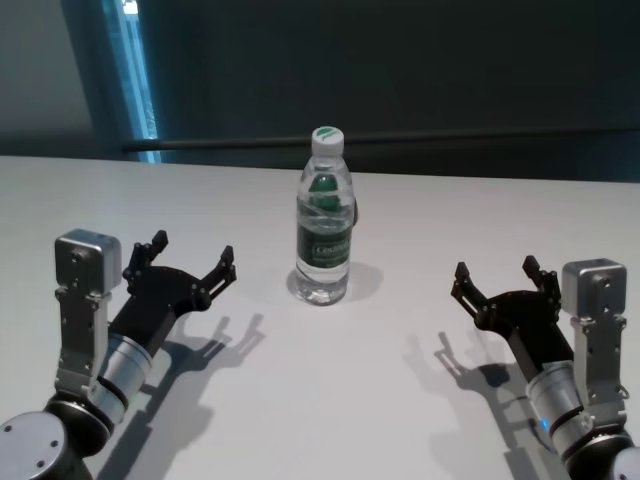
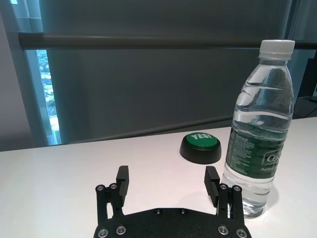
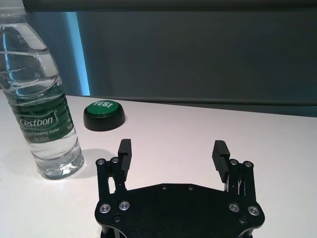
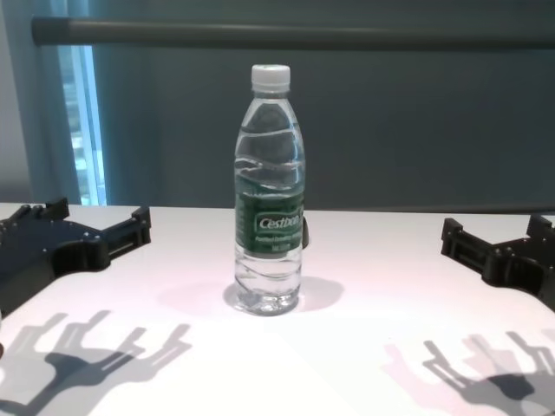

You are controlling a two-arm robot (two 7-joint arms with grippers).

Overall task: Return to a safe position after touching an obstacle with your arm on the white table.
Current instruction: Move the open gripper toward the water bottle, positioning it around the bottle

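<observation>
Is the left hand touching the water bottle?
Apart. The head view shows bare white table between the open left hand and the water bottle.

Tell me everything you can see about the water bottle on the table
The water bottle is tall, clear ribbed plastic with a white screw cap and a dark green label lettered in white, reading Cestbon. It looks nearly full of water and stands upright on the white table, between the two arms. Only the table touches it: the left gripper and the right gripper are both open and apart from it. The wrist views show a round black button with a green top behind it.
</observation>
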